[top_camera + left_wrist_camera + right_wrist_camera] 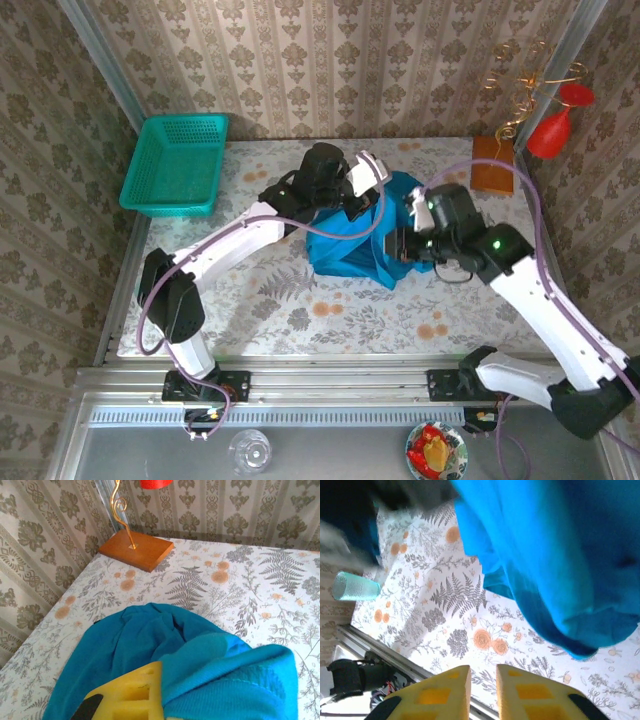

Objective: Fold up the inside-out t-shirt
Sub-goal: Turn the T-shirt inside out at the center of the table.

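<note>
Found left fingers (150,692) pinching a raised fold of the inside-out t-shirt (350,250), likely to draw it over. Found right fingers (501,692) slightly parted, empty. Located it hanging from the left pair, over tabletop (270,300).

Bright, even light, soft shadows; right wrist view blurs the close inside-out t-shirt (560,555).

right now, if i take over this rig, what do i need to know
Left gripper: shut on the t-shirt, holding a bunch of it up.
Right gripper: barely parted, empty, at the t-shirt's right side.
T-shirt: bunched, hanging from the left gripper over mid-table, not flat.
Done: no fold visible yet.
Left: spread it flat, then fold.
</note>
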`<move>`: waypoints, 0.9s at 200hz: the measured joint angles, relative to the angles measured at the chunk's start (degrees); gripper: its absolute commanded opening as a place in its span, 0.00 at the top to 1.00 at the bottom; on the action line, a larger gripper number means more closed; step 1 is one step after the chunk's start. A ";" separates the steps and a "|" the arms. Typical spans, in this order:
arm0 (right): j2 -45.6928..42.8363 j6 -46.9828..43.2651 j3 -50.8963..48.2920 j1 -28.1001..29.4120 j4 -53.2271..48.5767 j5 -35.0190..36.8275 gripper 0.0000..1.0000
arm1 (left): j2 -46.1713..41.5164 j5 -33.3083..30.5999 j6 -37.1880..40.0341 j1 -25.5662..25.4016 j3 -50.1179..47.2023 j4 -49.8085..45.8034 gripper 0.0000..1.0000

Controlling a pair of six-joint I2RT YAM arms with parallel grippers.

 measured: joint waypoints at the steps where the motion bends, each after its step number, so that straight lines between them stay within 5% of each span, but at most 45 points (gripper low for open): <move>1: -0.15 -0.02 -0.26 0.20 0.11 0.17 0.87 | 0.00 0.00 -0.04 0.00 0.17 -0.24 1.00; 36: -2.27 6.64 -14.01 10.73 8.79 8.24 0.97 | 0.07 -0.04 -0.50 0.00 3.65 -4.70 1.00; 87: 12.15 10.97 -17.94 17.79 22.93 18.25 0.98 | 0.07 0.04 -1.20 -0.13 7.04 -8.81 1.00; 120: 20.98 11.91 -17.77 15.85 32.48 24.44 0.95 | -0.02 -0.02 -1.44 -0.98 7.21 -11.32 1.00; 180: 30.64 11.63 -16.70 3.26 40.28 29.38 0.87 | -3.08 -1.14 -3.13 -3.17 7.19 -14.38 1.00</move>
